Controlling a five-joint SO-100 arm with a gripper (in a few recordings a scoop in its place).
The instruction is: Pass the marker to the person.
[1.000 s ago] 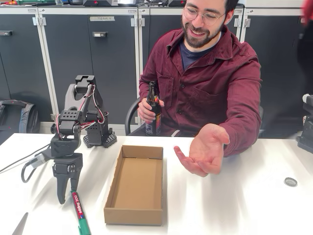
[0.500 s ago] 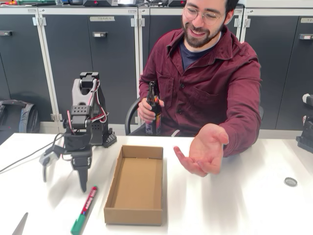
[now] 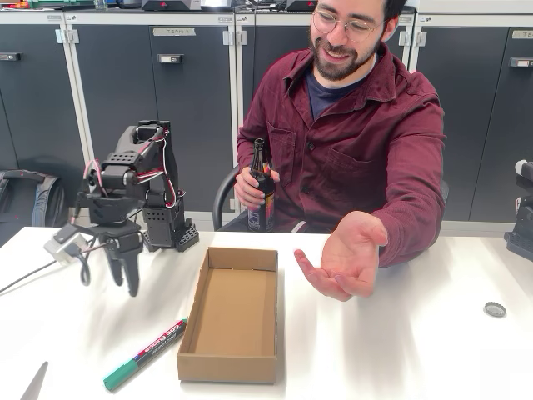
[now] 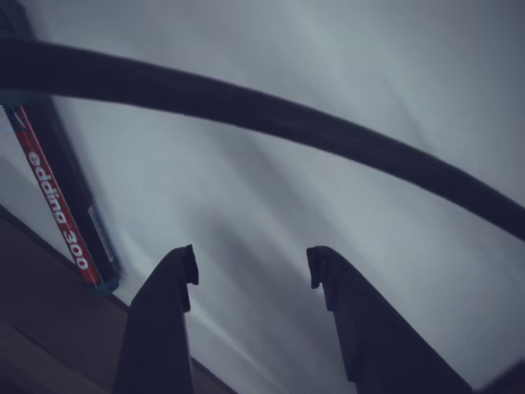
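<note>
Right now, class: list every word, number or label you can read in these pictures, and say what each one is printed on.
"edding 300": on the red label of the green-capped dark marker, read in the wrist view.
White tag on the grey cabinet door: too small to read.
Label on the brown glass bottle: too blurred to read.

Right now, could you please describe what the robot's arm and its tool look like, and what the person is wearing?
The arm is black, with red, white and black cables looped along it and a grey module hanging at its wrist. Its tool ends in two dark tapered fingers. The person wears a maroon button shirt with long sleeves over a navy tee, and round glasses.
</note>
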